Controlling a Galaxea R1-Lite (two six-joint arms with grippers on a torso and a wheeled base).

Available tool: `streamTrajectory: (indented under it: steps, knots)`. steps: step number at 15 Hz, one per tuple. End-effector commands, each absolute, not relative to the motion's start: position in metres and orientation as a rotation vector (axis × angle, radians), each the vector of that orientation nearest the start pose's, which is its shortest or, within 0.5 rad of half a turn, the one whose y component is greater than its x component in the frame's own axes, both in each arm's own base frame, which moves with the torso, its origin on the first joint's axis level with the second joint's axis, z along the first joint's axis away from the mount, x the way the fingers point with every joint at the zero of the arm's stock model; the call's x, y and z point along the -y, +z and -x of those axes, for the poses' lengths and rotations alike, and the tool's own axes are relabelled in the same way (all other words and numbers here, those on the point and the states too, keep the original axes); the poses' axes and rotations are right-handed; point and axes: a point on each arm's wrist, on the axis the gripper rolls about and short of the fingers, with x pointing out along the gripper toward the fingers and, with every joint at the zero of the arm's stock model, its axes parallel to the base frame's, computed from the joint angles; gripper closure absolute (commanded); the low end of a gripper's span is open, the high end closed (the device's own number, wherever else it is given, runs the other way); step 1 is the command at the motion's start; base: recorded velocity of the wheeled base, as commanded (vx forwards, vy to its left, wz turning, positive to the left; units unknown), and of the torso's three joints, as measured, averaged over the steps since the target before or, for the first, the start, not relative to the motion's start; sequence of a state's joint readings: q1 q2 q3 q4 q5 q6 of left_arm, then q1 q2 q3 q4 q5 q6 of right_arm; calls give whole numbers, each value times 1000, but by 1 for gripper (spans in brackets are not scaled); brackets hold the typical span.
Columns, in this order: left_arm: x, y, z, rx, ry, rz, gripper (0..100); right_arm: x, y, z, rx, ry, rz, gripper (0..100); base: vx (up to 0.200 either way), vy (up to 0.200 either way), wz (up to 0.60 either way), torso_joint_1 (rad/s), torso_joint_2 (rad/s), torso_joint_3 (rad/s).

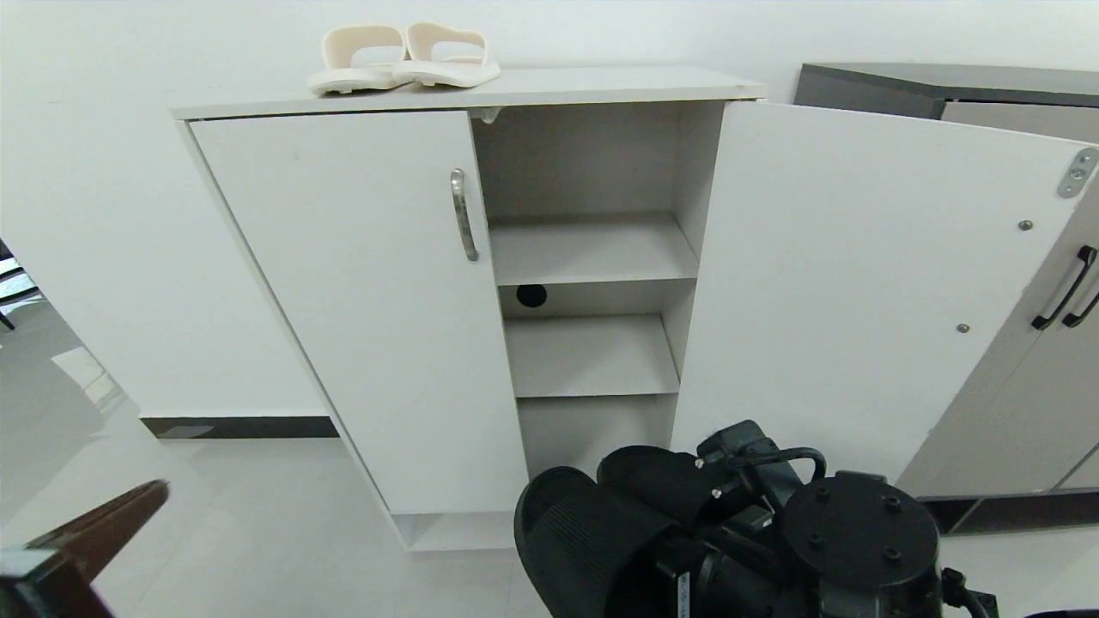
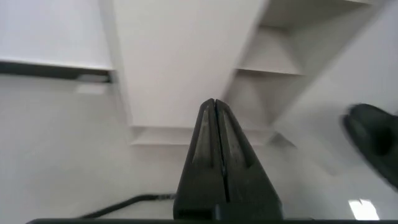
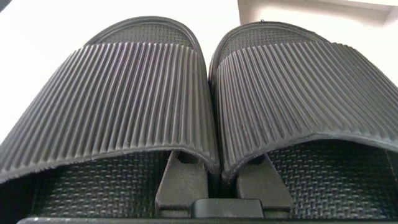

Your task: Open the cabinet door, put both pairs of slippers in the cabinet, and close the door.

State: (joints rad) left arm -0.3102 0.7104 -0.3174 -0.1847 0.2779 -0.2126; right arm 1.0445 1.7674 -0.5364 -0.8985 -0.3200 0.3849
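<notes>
A white cabinet (image 1: 549, 86) stands against the wall with its left door (image 1: 343, 300) closed and its right door (image 1: 841, 283) swung wide open. Two bare shelves (image 1: 592, 249) show inside. A cream pair of slippers (image 1: 403, 58) lies on the cabinet top. Low in front of the open side, my right gripper (image 3: 214, 177) is shut on a black pair of ribbed slippers (image 1: 592, 524) (image 3: 124, 87), one finger inside each, pinching their inner walls together. My left gripper (image 2: 214, 109) is shut and empty, low over the floor before the closed door.
A grey cabinet (image 1: 1013, 386) with black handles stands right behind the open door. My left gripper's dark fingers jut in at the lower left. Pale floor lies in front of the cabinet. A metal handle (image 1: 464, 215) sits on the closed door.
</notes>
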Motion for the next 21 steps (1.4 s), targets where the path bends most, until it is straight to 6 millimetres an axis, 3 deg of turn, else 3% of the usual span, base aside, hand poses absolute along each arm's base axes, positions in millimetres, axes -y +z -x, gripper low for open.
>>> streamTrajectory:
  steps: [1, 3, 5, 8, 10, 21]
  knots:
    - [-6, 152, -12, -137, 259, 164, 100, -244, 118, -150, -405, 649, -143, 100, 0, 0, 0, 0, 0, 0]
    - [-8, 118, 14, -121, 329, 121, 100, -242, 118, -149, -398, 628, -142, 100, 0, 0, 0, 0, 0, 0]
    - [-7, 85, 25, -79, 346, 53, 100, -242, 118, -149, -398, 627, -138, 100, 0, 0, 0, 0, 0, 0]
    - [-5, 82, 27, -10, 214, 49, 100, -240, 117, -148, -399, 628, -137, 100, 0, 0, 0, 0, 0, 0]
    - [2, 75, 23, -4, -69, -4, 100, -239, 117, -148, -398, 629, -138, 100, 0, 0, 0, 0, 0, 0]
    - [1, 75, 23, -1, -38, -12, 100, -239, 107, -147, -419, 633, -117, 100, 0, 0, 0, 0, 0, 0]
